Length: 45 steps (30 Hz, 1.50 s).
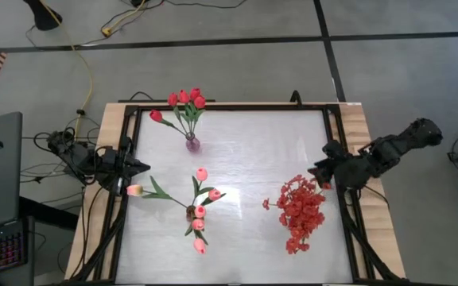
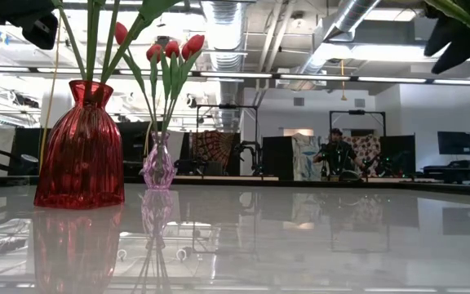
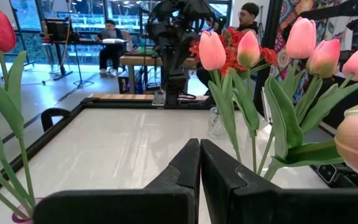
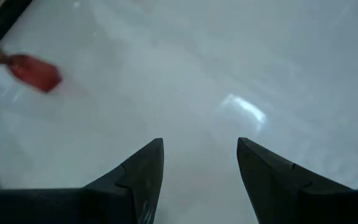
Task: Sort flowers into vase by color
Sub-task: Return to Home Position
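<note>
Right end effector (image 4: 200, 142) splayed, wedge-shaped fingers (image 4: 142, 177) above glossy table (image 4: 241, 56).

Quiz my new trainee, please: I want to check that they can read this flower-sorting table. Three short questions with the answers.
1. True or false: the left claw is open.
2. Which flowers stand in the small purple vase? A) pink tulips B) red tulips C) red blossom sprays
3. In the high view, which claw is nearer the red blossom sprays?

Key: 1 false, its fingers are shut together. 2 B. 3 the right claw, which is open.
</note>
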{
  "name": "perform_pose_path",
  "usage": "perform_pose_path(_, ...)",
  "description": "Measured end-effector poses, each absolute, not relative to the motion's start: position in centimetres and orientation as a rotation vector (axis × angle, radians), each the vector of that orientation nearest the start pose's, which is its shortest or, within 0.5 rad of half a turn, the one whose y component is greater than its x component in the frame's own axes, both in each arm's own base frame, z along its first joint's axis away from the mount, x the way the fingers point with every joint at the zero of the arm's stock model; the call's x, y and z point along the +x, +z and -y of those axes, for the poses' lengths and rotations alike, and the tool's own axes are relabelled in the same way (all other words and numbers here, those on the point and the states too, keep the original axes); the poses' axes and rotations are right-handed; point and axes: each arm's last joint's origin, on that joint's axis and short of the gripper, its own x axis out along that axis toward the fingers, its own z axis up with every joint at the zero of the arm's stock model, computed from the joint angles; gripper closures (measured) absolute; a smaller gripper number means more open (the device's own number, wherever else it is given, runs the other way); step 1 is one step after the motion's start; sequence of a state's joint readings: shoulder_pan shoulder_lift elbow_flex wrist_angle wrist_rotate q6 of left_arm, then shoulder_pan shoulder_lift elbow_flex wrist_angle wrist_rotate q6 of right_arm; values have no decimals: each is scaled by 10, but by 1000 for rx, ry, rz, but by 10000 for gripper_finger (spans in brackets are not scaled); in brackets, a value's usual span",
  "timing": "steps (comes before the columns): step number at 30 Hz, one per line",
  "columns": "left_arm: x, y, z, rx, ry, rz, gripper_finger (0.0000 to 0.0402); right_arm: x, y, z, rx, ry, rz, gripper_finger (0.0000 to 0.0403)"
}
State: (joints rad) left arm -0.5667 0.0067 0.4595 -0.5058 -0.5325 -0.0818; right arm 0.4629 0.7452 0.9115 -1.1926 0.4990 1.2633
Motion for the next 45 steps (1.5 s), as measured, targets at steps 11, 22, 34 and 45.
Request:
perform_pose_path(11,44,263,7,-108,79,-22,401,109,304,-9,663,-704,-692,173)
perform_pose_path(22,44,264,6,-159,130,-13,401,126,317,9,537,-660,-549,173)
perform_pose_path(34,38,269,-1,-160,253,-15,401,117,321,23,381,-561,-467,257)
perform_pose_path(45,38,264,-1,-237,260,-32,401,75,281,19,381,-462,-107,376)
